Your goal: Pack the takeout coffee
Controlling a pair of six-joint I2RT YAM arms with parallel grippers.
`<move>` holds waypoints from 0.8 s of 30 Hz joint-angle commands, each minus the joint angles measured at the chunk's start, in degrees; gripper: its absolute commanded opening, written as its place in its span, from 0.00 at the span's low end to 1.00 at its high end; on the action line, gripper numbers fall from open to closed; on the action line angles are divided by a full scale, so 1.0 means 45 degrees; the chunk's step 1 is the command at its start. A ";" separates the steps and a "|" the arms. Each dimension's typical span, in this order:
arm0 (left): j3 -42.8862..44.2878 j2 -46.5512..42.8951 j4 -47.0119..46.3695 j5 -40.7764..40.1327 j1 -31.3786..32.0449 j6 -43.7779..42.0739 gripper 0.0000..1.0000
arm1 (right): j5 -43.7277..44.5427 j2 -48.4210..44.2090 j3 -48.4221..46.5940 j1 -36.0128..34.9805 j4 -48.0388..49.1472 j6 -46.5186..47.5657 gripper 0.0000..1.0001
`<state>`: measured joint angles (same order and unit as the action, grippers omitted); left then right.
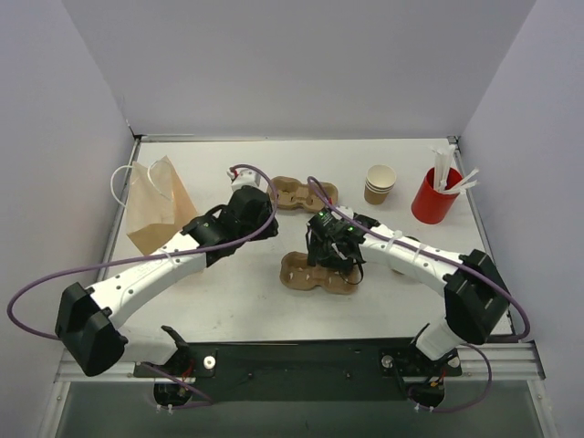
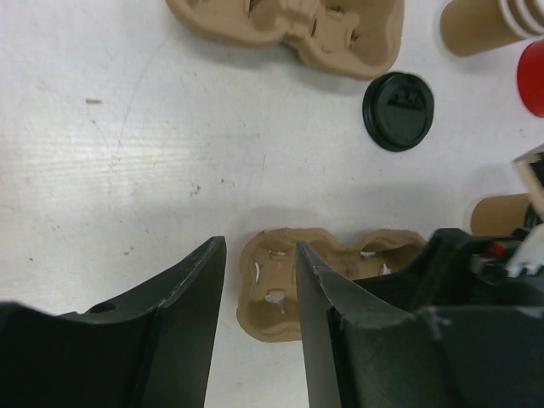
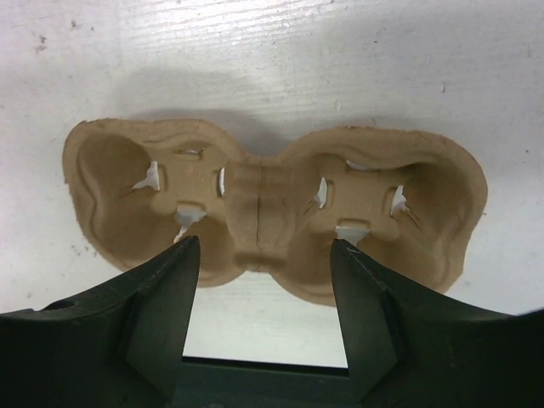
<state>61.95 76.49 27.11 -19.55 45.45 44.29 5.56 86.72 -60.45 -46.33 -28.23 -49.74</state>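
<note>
Right jaws apart over cup carrier [image 3: 272, 212], arm [image 1: 411, 255] bent inward

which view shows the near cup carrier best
Right wrist: the near carrier fills the frame, both wells visible. Top has it partly under the right gripper; left wrist shows it partly behind its fingers.

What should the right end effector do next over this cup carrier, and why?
Probably lower the right end effector and close it on the carrier at its narrow middle: the jaws stand open, straddling that bridge from above, and both wells are empty. The left end effector is open and holds nothing.
</note>
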 commanded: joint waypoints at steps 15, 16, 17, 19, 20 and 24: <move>0.3595 -0.1802 0.2118 0.1181 -0.1799 -0.2264 0.49 | 0.0482 0.2136 -0.0884 -0.0506 0.0120 0.0427 0.58; 0.3673 -0.1860 0.2158 0.1181 -0.1858 -0.2303 0.49 | 0.0463 0.2174 -0.0865 -0.0506 0.0140 0.0447 0.58; 0.3771 -0.1880 0.2236 0.1161 -0.1955 -0.2343 0.49 | 0.0405 0.2213 -0.0903 -0.0487 0.0159 0.0505 0.58; 0.3967 -0.1938 0.2392 0.1142 -0.2170 -0.2382 0.49 | 0.0346 0.2447 -0.0943 -0.0506 0.0159 0.0564 0.58; 0.4006 -0.2035 0.2412 0.1122 -0.2267 -0.2401 0.49 | 0.0327 0.2506 -0.0943 -0.0525 0.0140 0.0564 0.58; 0.4279 -0.2270 0.2743 0.0831 -0.2775 -0.2460 0.49 | 0.0346 0.2682 -0.0962 -0.0506 0.0140 0.0778 0.55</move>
<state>78.00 68.58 37.47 -14.57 34.85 34.61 6.00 98.26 -62.96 -48.42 -26.09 -47.48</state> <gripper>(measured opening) 0.488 0.569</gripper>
